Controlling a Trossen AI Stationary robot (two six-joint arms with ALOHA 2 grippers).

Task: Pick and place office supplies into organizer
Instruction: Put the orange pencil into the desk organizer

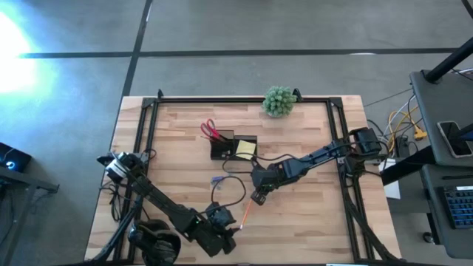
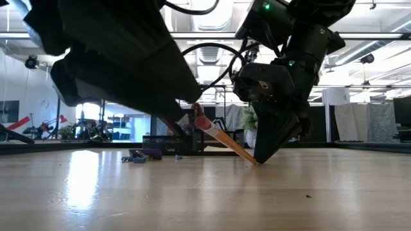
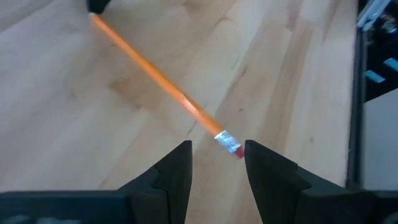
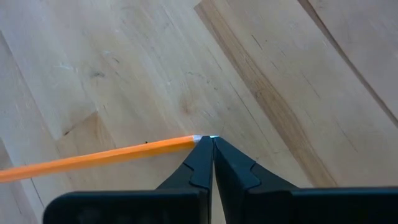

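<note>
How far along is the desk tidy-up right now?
Done: scissors and sticky notes sit in the organizer. In hand: the right tool is shut on the pencil tip, while the left tool stands open at its eraser end. Left: the pencil and a small blue item on the table.

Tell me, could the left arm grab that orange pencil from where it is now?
Probably yes. The left gripper is open with the orange pencil's eraser end just ahead of its fingers, nothing between. The right gripper is shut on the other end, though.
</note>
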